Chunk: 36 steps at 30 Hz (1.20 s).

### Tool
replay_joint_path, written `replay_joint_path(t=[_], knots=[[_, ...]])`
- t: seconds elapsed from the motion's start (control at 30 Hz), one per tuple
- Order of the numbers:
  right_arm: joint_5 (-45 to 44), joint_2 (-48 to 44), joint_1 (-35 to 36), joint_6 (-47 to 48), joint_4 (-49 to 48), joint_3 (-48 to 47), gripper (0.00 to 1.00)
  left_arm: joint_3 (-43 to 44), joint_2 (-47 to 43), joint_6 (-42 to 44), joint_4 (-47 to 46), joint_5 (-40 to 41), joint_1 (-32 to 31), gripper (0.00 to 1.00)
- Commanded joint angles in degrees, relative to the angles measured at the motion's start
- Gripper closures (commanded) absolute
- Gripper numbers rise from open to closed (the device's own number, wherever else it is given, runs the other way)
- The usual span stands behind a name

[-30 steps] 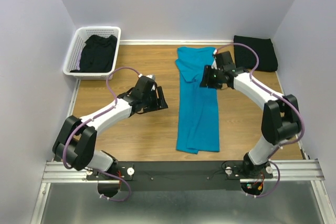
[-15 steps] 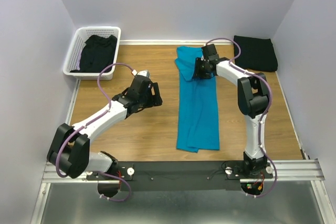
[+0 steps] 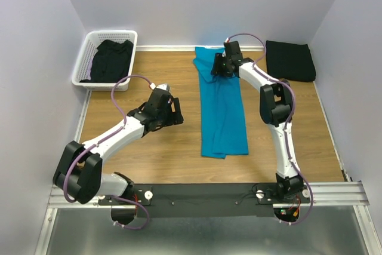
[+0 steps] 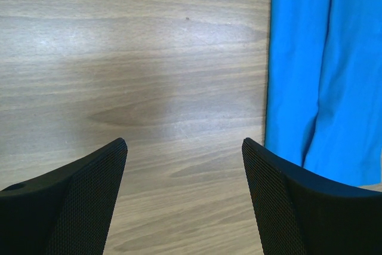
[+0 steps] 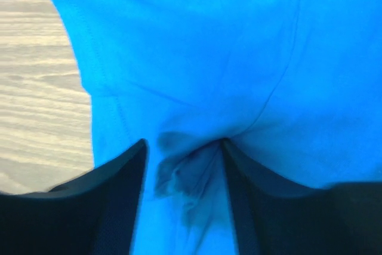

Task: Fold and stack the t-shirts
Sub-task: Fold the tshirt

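Note:
The teal-blue t-shirt (image 3: pixel 224 111) lies folded into a long narrow strip down the middle of the wooden table. My right gripper (image 3: pixel 219 67) is at its far end, opening around a bunched pinch of the teal fabric (image 5: pixel 209 46), which gathers in creases between my fingers (image 5: pixel 182 171). My left gripper (image 3: pixel 173 114) is open and empty over bare wood, left of the shirt, whose edge shows in the left wrist view (image 4: pixel 322 58). A folded black t-shirt (image 3: pixel 290 61) lies at the far right corner. Another black t-shirt (image 3: pixel 110 61) is in the basket.
A white lattice basket (image 3: pixel 82 67) stands at the far left corner. Grey walls close in the table on the left, the back and the right. Bare wood (image 4: pixel 149 58) lies under my left gripper (image 4: pixel 185 165).
My right gripper has moved toward the back wall and left, and the teal shirt has slid with it toward the far edge. My left gripper drew back slightly left.

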<state>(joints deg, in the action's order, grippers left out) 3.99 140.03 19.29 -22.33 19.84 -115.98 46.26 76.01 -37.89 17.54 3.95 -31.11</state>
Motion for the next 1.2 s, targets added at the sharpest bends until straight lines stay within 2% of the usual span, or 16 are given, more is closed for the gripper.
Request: replay_joint_path(t=[0.0,0.07,0.1,0.13,0.3,0.37,0.47,0.57,0.77,1.17], knots=[[2.4,-8.0,0.4,0.2,1.7,1.9,0.35,0.4,-1.9,-0.8,1.8,-3.5,-0.3,0.14],[1.3,-14.5,0.6,0.3,1.9,7.8,0.33,1.0,-2.1,-1.0,3.3,-5.3,-1.0,0.14],[0.8,-17.6,0.7,0.4,2.4,15.1,0.3,1.5,-2.1,-1.2,3.8,-6.0,-1.5,0.14],[0.1,-24.6,0.8,0.2,3.0,18.8,0.29,1.8,-2.2,-1.6,5.0,-6.4,-2.5,0.14],[-6.4,-43.7,1.4,0.0,12.2,43.1,0.27,3.6,-1.9,-3.3,8.6,-7.5,-6.7,0.16],[-7.5,-51.3,1.5,-0.1,15.5,48.8,0.27,4.0,-0.8,-4.4,8.7,-7.6,-9.0,0.2],[-7.0,-57.7,2.1,-0.6,21.4,57.1,0.28,5.4,2.5,-5.3,9.0,-8.1,-11.4,0.27],[-4.3,-66.7,2.6,-3.7,23.1,64.7,0.34,7.8,6.4,-7.2,9.4,-8.4,-15.0,0.32],[-0.2,-71.1,4.3,-6.9,23.1,72.0,0.39,11.6,15.4,-7.7,11.9,-8.3,-19.1,0.33],[-7.5,-66.5,10.6,-9.8,22.2,71.1,0.4,16.1,23.6,-8.2,16.7,-6.3,-22.0,0.39]])
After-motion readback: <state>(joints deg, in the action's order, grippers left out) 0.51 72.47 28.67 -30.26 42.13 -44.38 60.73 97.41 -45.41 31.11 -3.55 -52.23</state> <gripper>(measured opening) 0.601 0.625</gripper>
